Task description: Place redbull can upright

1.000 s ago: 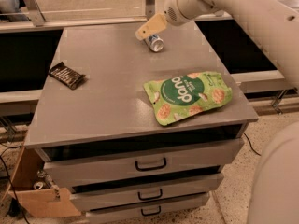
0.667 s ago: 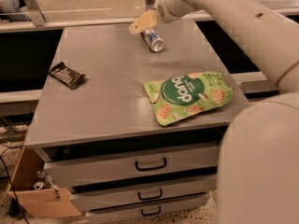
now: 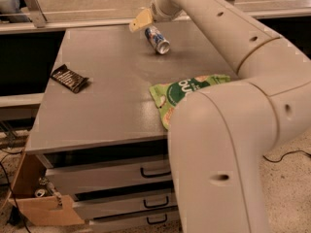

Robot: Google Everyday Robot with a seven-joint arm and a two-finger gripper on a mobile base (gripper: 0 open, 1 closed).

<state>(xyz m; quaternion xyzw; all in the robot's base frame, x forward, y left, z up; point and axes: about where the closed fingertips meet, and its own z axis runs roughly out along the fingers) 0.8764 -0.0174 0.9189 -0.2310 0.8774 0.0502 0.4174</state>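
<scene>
The redbull can (image 3: 157,39) lies on its side near the far edge of the grey table (image 3: 112,101), its silver top pointing toward me and to the right. My gripper (image 3: 141,21) hangs at the far end of the can, just above and to its left, close to the can's base. It is not holding the can. My arm reaches across the right side of the view from the foreground.
A green snack pouch (image 3: 180,92) lies flat at the right, partly hidden by my arm. A dark snack packet (image 3: 70,78) lies at the left. Drawers (image 3: 112,176) sit under the table. A cardboard box (image 3: 43,208) stands on the floor at lower left.
My gripper has moved left, from beside the can to past its far end. My arm has swung in and now covers part of the green pouch. The can has not moved.
</scene>
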